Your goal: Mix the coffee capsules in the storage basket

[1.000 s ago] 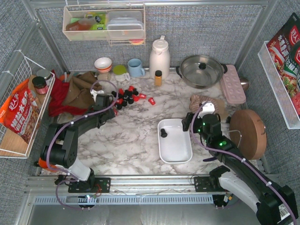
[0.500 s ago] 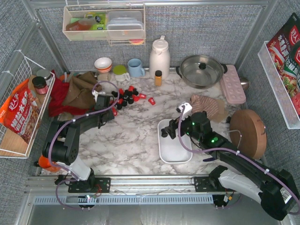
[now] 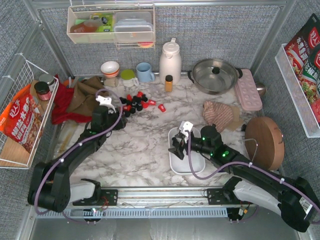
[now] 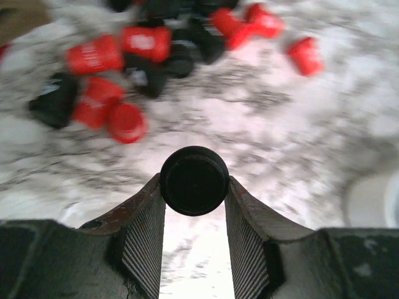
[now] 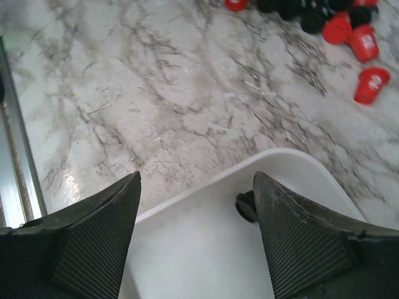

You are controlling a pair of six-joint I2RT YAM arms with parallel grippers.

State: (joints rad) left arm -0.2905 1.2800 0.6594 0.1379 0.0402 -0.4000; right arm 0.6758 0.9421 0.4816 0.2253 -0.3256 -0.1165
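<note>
Presently the left tool (image 4: 194,187) was part-closed on one black capsule (image 4: 194,179), pinched across its round body and held clear above the worktop (image 4: 268,124). The right tool (image 5: 196,180) stood wide open and empty over the storage basket (image 5: 206,249), which held a single black pod (image 5: 245,207). The remaining coffee capsules (image 3: 135,102) lay heaped at the back, well apart from the basket. Judged light, rigid, smooth-walled and apt to roll, so a side grip at mid-body suits. A brown cloth (image 3: 85,95) lay just beside the heap, an amber bottle (image 3: 169,83) near it. The right tool over the basket could obstruct a drop.
</note>
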